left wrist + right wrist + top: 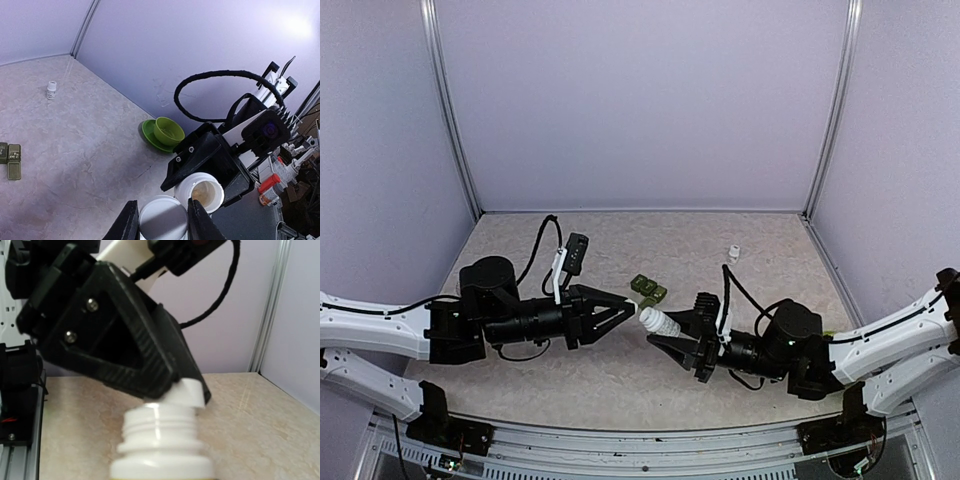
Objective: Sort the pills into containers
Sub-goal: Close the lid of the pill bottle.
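holds white cap (162,220) pinched in left gripper (625,307), just off the open bottle (658,322) clamped in right gripper (678,327), neck pointing leftward along the surface's (760,250) near edge.

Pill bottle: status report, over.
Right pincer shut on pill bottle, mouth open. Left pincer shut on white cap, off and close beside the neck. Green bowls well aside.

Mottled beige, marble-patterned bench (770,250) under pale lilac walls (640,100). The left claw (628,308) and right claw (672,336) are black. The bottle (660,322) and cap (162,220) are white. Nested bowls (167,131) are lime green; small boxes (648,289) are olive.
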Controlling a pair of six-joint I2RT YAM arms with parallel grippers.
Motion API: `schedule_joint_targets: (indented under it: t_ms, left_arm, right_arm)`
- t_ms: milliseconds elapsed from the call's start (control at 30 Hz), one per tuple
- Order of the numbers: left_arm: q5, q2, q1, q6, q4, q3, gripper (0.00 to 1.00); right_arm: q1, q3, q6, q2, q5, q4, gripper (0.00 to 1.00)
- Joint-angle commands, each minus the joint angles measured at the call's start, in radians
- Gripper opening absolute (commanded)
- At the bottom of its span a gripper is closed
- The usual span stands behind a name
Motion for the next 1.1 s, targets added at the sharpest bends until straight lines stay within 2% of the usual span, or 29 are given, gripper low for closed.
schedule_joint_targets:
  t_ms: [0, 767, 1067]
  left_arm:
    - [0.026, -0.014, -0.018, -0.028, 0.073, -0.019, 0.3]
    - [0.068, -0.006, -0.039, -0.093, 0.175, -0.049, 0.3]
    - [0.044, 0.006, -0.041, -0.123, 0.157, -0.053, 0.3]
  right_arm:
    - [0.015, 0.035, -0.002, 0.031, 0.016, 0.074, 0.11]
    - [0.025, 0.086, -0.004, 0.109, -0.003, 0.097, 0.11]
    - [0.036, 0.103, -0.022, 0.116, 0.051, 0.084, 0.1]
